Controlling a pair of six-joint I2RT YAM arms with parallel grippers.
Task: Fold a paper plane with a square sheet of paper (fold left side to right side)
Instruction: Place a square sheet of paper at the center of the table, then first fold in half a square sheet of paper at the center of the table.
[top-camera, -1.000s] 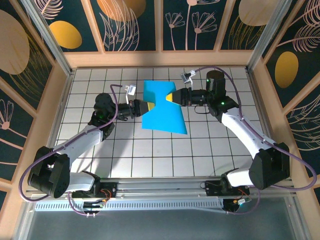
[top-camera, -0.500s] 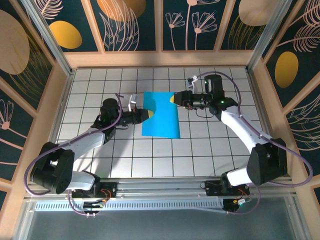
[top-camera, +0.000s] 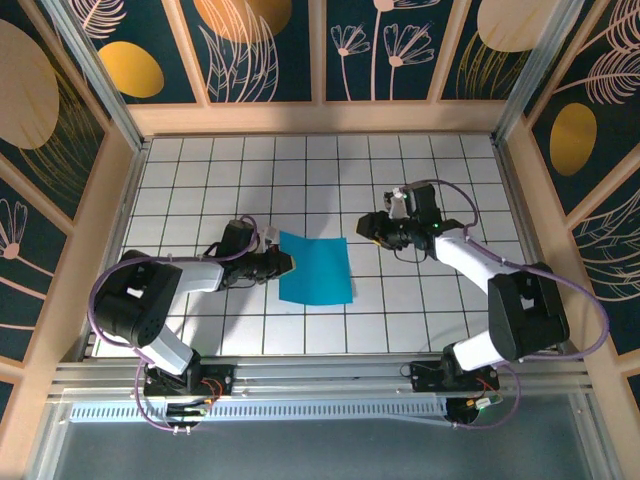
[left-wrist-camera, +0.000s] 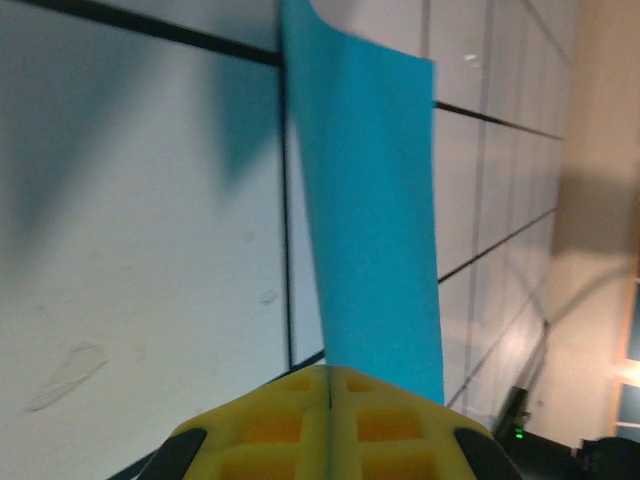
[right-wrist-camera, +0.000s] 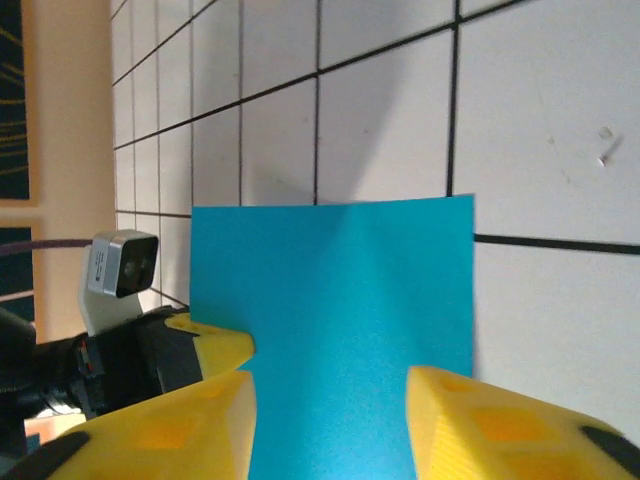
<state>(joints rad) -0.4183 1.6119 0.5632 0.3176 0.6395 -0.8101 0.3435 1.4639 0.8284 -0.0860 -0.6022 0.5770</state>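
**Left hand** (top-camera: 283, 264), left of centre in the top view: yellow fingers (left-wrist-camera: 270, 425) pressed together, pinching the left edge of the square sheet of paper (top-camera: 315, 270); in the left wrist view this hand (left-wrist-camera: 329, 378) sits at the bottom centre of the frame, its jaws meeting in a single seam; the cyan-blue sheet (left-wrist-camera: 370, 200) runs from that seam up to the top edge, where its far corner curls slightly.

**Right hand** (top-camera: 368, 225), just right of centre in the top view: jaws spread, standing apart from the sheet's upper right corner; in the right wrist view this hand (right-wrist-camera: 330, 410) shows one yellow finger in each lower corner of the frame, with the sheet (right-wrist-camera: 330, 290) visible in the gap beyond the tips; the left hand (right-wrist-camera: 215, 350) grips the sheet's edge at the lower left of that frame.

**Sheet**: lies on the white gridded worktop (top-camera: 200, 170), slightly below the centre of the top view, between the two hands; its sides sit a little askew to the grid lines.

**Surround**: a wooden rim (top-camera: 320, 118) borders the worktop.
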